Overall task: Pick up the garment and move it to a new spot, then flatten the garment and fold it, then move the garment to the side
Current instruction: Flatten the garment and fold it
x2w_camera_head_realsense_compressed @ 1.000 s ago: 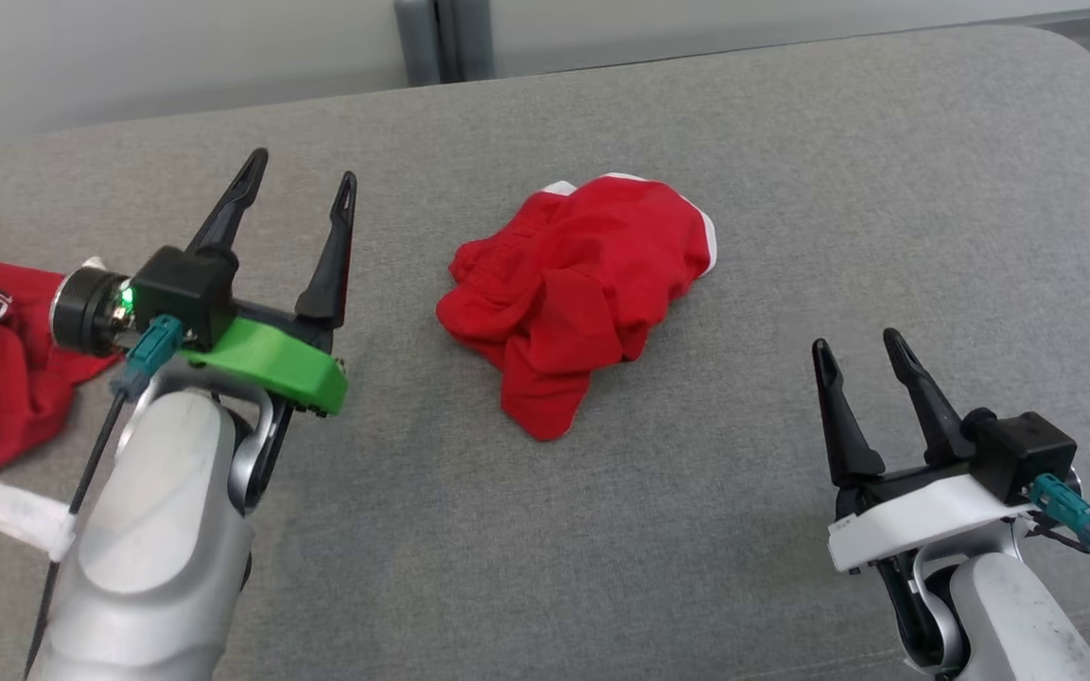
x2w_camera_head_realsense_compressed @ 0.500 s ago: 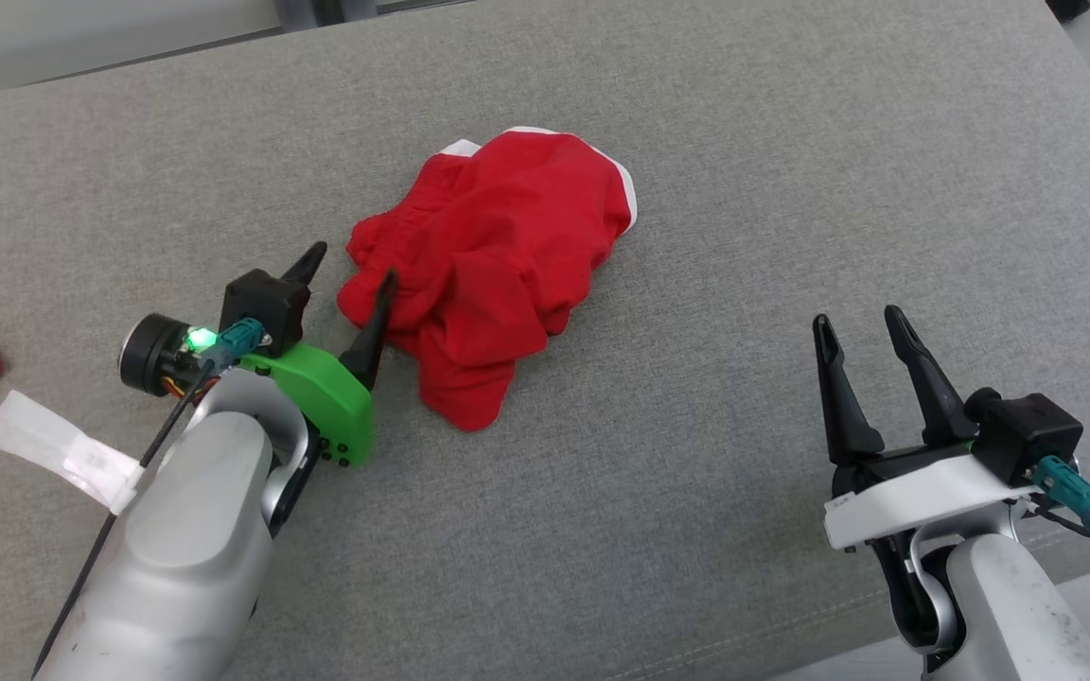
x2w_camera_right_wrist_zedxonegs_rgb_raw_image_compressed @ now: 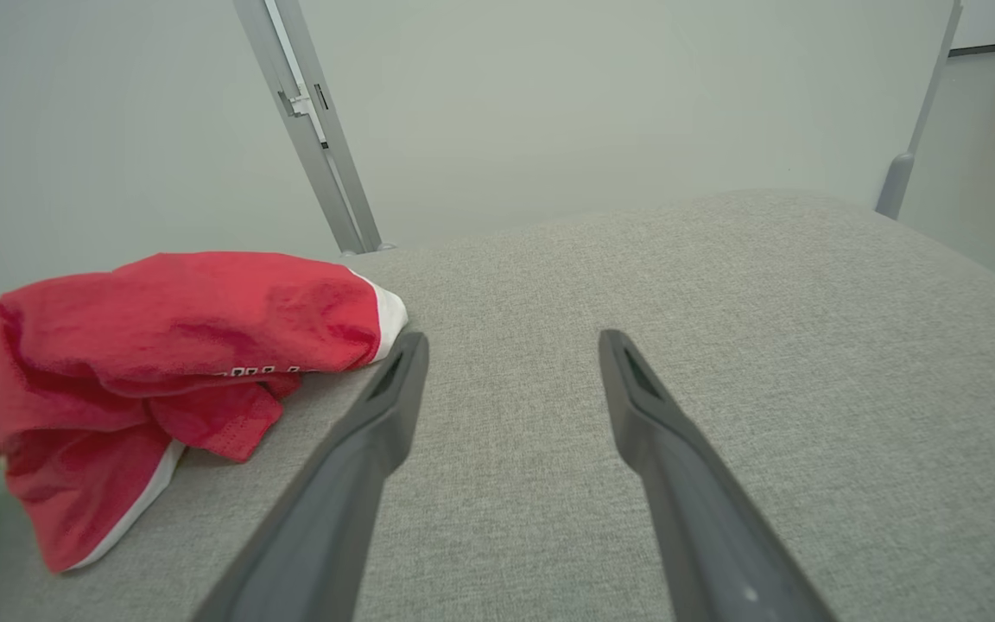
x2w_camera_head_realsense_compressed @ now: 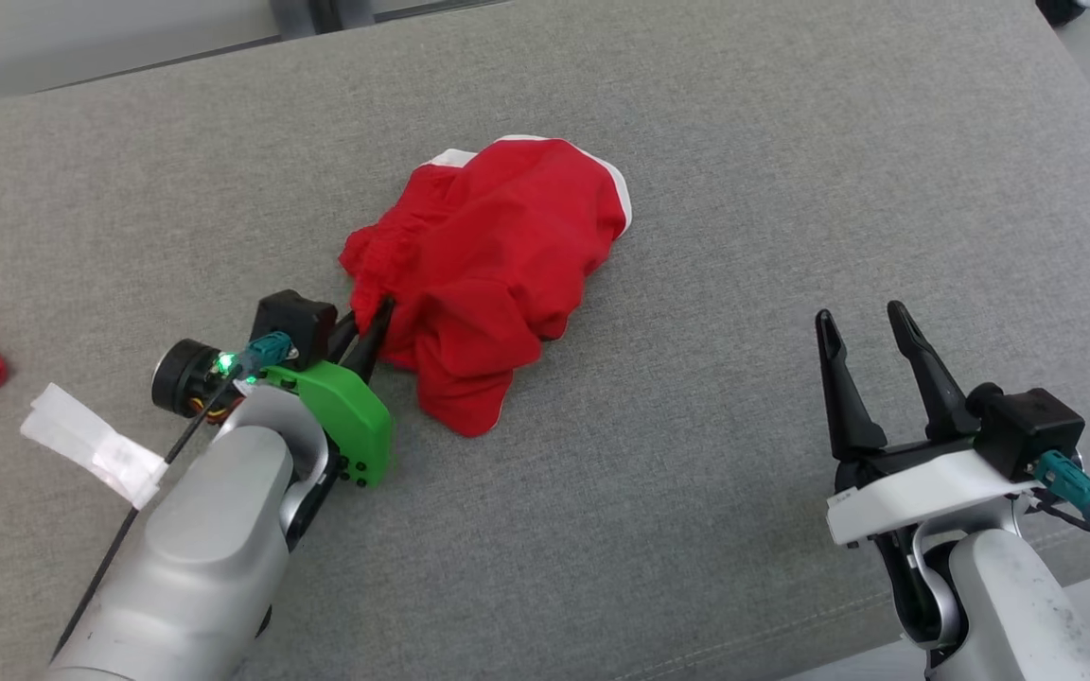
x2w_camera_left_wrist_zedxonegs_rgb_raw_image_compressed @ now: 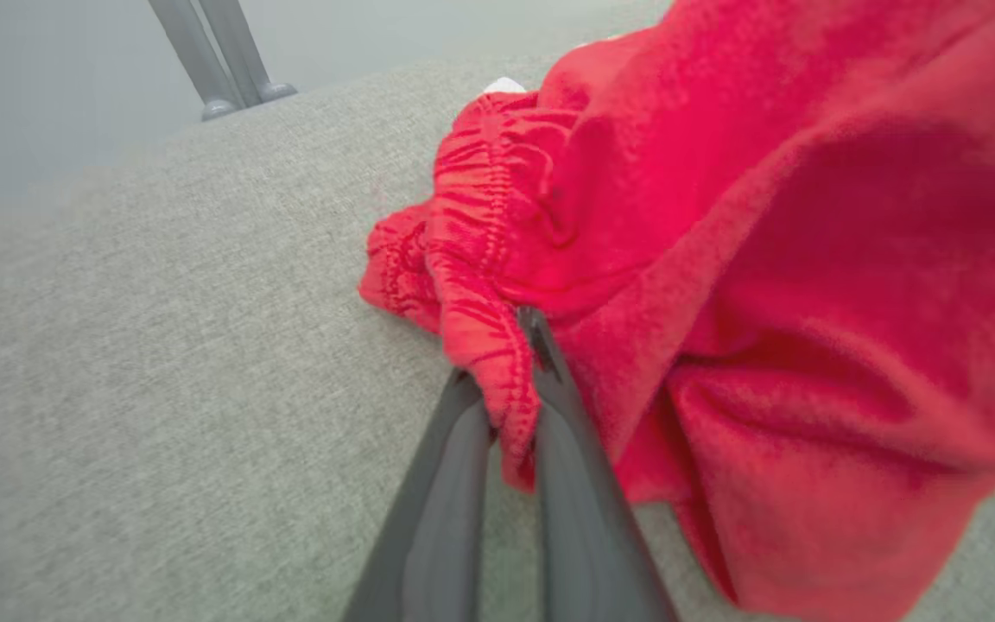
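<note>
Near the middle of the grey bench [x2w_camera_head_realsense_compressed: 791, 142], the head view shows the red garment [x2w_camera_head_realsense_compressed: 498, 255] as a crumpled heap with white trim [x2w_camera_head_realsense_compressed: 623, 194] along its hems. The left gripper [x2w_camera_head_realsense_compressed: 367, 331] meets the heap's left side, fingers drawn together on a pinch of cloth. The right gripper [x2w_camera_head_realsense_compressed: 871, 326] hovers toward the bench's near right corner, fingers apart and empty, well apart from the garment.

From the left wrist view, both fingers are clamped on a fold of the gathered elastic waistband [x2w_camera_left_wrist_zedxonegs_rgb_raw_image_compressed: 480, 216], and the heap rests on the bench.

From the right wrist view, the fingers stand wide over bare upholstery, with the garment off to that view's left.

The cloth looks light, soft and limp, so from one pinch it would likely hang bunched. The thicker waistband should give the surest hold, and taking it at both ends would suit flattening.
</note>
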Motion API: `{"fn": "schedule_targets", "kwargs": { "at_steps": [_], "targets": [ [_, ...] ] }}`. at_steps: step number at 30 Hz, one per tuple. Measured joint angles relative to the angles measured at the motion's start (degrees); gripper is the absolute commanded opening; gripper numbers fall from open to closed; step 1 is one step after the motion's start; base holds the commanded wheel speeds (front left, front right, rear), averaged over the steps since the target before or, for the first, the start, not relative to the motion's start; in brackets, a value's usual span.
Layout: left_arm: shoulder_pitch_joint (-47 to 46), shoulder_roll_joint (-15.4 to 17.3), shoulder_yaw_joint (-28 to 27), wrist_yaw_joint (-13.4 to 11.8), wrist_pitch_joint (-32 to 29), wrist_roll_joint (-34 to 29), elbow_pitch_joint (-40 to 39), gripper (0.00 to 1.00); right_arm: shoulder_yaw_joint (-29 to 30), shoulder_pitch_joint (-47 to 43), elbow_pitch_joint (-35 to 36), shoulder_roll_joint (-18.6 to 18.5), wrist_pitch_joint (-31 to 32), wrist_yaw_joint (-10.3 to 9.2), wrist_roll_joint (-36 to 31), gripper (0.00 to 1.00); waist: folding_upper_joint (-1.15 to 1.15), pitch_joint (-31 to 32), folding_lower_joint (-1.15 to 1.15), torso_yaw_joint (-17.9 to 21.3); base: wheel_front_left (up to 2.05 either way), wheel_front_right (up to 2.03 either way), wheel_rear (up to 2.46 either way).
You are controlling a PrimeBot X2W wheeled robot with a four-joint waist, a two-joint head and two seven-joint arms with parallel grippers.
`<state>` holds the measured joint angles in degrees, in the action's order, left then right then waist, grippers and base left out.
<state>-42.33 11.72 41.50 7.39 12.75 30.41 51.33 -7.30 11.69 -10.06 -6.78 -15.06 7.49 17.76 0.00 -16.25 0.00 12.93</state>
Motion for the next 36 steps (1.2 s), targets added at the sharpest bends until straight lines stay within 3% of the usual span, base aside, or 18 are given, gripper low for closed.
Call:
{"fn": "schedule_targets", "kwargs": {
  "at_steps": [6,10,19,25,32,33,34,36],
  "targets": [
    [-1.2,1.6,-3.0,-1.1,2.0,0.4,-1.7,0.00,0.1,-1.4,-0.2,-0.3,0.0,0.00,-0.3,1.00,0.00,1.9,0.00,-1.7,0.00,0.00,0.00],
    [0.3,3.8,-6.6,-3.2,2.3,-1.1,-9.1,0.00,0.3,-2.6,-0.3,-0.5,0.0,0.00,-0.3,1.00,0.00,3.4,0.00,-3.7,0.00,0.00,0.00],
    [18.9,7.8,-12.3,-8.0,2.3,-2.2,-24.6,0.00,-0.2,-4.7,-0.6,-0.3,0.0,0.00,-0.6,1.00,0.00,6.6,0.00,-9.3,0.00,0.00,0.00],
    [29.9,6.0,-12.6,-9.0,2.4,-0.3,-26.3,0.00,-0.2,-4.8,-0.8,-0.7,0.0,0.00,-0.5,1.00,0.00,7.6,0.00,-12.6,0.00,0.00,0.00],
    [34.1,1.8,-10.9,-8.2,2.4,0.2,-24.9,0.00,-0.2,-4.9,-0.9,-1.2,0.0,0.00,-0.5,1.00,0.00,7.7,0.00,-14.4,0.00,0.00,0.00],
    [34.1,1.4,-11.2,-8.2,2.4,0.1,-24.9,0.45,-0.1,-5.0,-0.9,-1.3,0.0,0.00,-0.5,1.00,0.00,7.7,0.00,-14.6,0.00,0.00,0.00],
    [34.1,1.2,-11.7,-8.2,2.4,0.0,-25.1,1.00,-0.1,-5.0,-0.9,-1.3,0.0,0.00,-0.5,1.00,0.00,7.6,0.00,-14.7,0.00,0.00,0.00],
    [33.9,1.0,-13.4,-8.5,2.4,-1.2,-26.3,1.00,-0.1,-5.0,-1.0,-1.1,0.0,0.00,-0.5,1.00,0.00,7.6,0.00,-14.8,0.00,0.00,0.00]
  ]
}}
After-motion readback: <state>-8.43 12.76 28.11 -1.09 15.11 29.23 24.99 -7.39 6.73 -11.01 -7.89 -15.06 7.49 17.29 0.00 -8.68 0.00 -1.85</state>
